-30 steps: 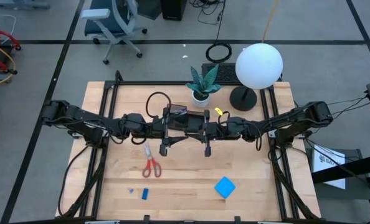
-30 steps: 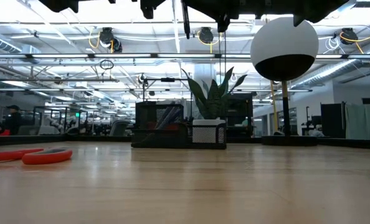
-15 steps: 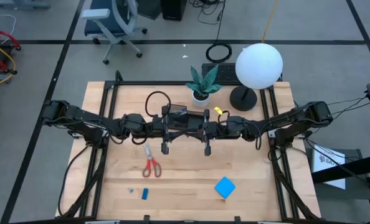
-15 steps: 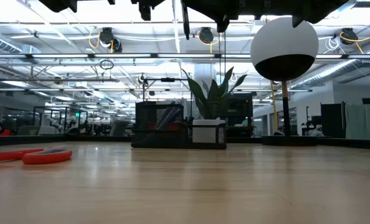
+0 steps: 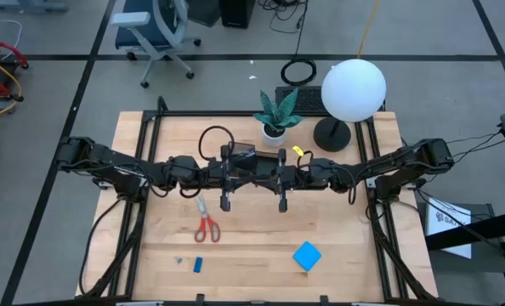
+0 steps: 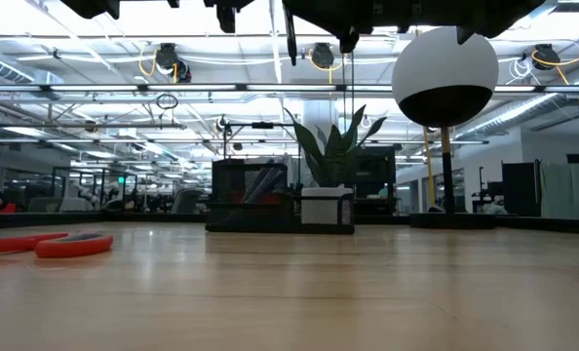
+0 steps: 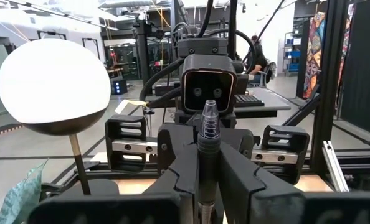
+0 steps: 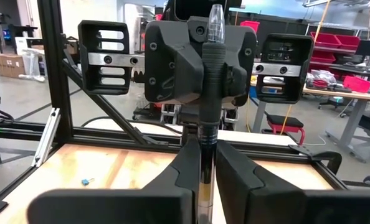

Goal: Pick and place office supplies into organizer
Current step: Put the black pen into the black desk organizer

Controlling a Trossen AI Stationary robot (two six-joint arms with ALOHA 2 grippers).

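Observation:
My two grippers meet fingertip to fingertip high over the middle of the table. Both my left gripper [image 5: 246,174] [image 7: 208,165] and my right gripper [image 5: 263,174] [image 8: 208,152] are shut on one slim pen [image 7: 208,127] [image 8: 213,74]. The pen stands upright with its clear pointed end [image 8: 215,15] up. The black organizer [image 5: 251,160] [image 6: 250,200] sits on the table below them, mostly hidden by the grippers in the high view. The red-handled scissors [image 5: 206,223], a blue square pad [image 5: 307,255] and a small blue piece [image 5: 198,264] lie flat on the near half. My left gripper pinches the pen's barrel [image 7: 207,146] between its two fingers [image 7: 184,177]. The fingers come level from the table's left and lie across the pen. The pen stands upright, lifted clear of the table. My right gripper pinches the same pen just below its black grip sleeve [image 8: 208,134], between its two fingers [image 8: 188,168]. These fingers come level from the table's right, across the pen, opposite my left gripper.
A white plant pot [image 5: 275,132] stands just behind the organizer. A lamp with a white globe [image 5: 353,89] stands at the far right. A black frame rail [image 5: 142,195] runs along each side of the table. Bare wood lies between the scissors and the blue pad.
My left gripper has shut its fingers onto the pen that my right gripper holds up. Neither arm has shifted, and the pen has stayed upright in the same place.

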